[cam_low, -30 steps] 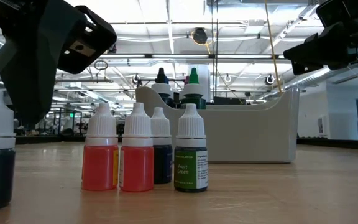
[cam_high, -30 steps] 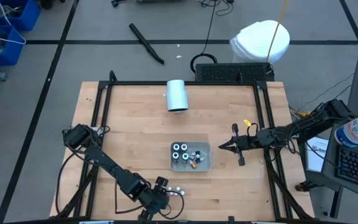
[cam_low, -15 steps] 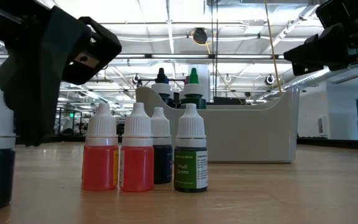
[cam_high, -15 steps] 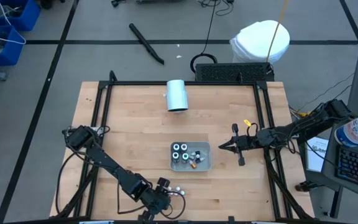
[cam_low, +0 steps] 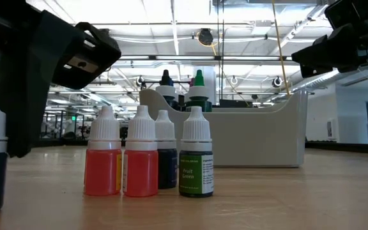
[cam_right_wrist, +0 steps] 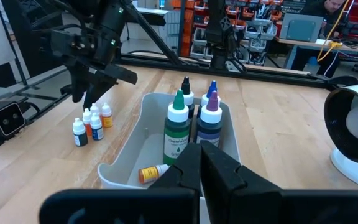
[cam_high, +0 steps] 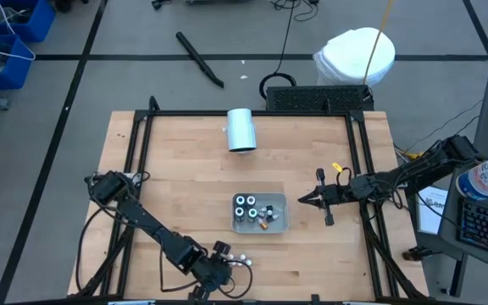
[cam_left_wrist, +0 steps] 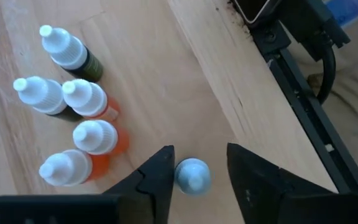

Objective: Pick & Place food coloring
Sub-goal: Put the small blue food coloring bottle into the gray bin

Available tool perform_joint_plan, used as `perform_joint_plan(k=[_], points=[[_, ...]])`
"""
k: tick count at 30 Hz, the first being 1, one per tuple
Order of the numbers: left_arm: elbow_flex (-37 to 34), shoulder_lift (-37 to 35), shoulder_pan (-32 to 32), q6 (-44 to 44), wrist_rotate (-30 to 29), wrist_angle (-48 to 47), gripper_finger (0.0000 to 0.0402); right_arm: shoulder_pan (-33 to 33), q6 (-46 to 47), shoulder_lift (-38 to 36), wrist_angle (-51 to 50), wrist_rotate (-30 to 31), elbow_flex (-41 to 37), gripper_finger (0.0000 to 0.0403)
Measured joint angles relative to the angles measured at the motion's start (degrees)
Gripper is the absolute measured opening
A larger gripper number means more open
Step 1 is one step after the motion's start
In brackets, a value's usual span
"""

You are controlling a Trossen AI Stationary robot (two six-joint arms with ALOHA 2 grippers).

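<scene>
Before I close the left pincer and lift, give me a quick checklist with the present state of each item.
1. Left pincer straddles the small white-capped bottle: ok.
2. Bottle centred between the fingers: not ok, it sits nearer one finger.
3. Cluster of five small white-capped bottles clear of the fingers: ok, apart.
4. Grey rectangular tray has free room: ok, bare floor at one end.
5. Right pincer clear of the tray: ok, shut, beside it.
6. Firm grip: cannot tell.

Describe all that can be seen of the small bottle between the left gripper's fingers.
The bottle has a white dropper cap and a dark body. It stands upright on the wooden table, apart from the five other small bottles. The left gripper straddles it with open fingers, one finger close beside the cap; contact cannot be told.
</scene>
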Motion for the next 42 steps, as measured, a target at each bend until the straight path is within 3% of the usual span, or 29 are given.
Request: perform_joint_plan(k=[10, 17, 25, 28, 34, 42], points=[[0.0, 0.0, 0.03, -0.04, -0.03, 0.07, 0.007, 0.01, 0.01, 0.0, 0.0, 0.0, 0.0, 0.0], [1.57, -2.51, 0.79, 2.09, 0.7, -1.51, 0.0068, 0.01, 0.48, 0.0, 0.0, 0.0, 0.0, 0.0], [13.6, -7.48, 0.99, 12.2, -2.84, -23.66, 0.0065, 0.0, 0.84, -0.02, -0.47, 0.0, 0.0, 0.0], [14.78, -11.08, 1.08, 16.68, -3.83, -28.4, 0.0064, 0.0, 0.86, -0.03, -0.55, 0.0, 0.0, 0.0], [10.64, -20.26, 3.08, 22.23, -4.49, -28.13, 0.0064, 0.02, 0.85, 0.0, -1.2, -0.02, 0.0, 0.0], [-0.63, -28.46, 13.53, 15.92, -6.28, -17.42, 0.0063, 0.0, 0.85, 0.0, -0.91, 0.0, 0.0, 0.0]])
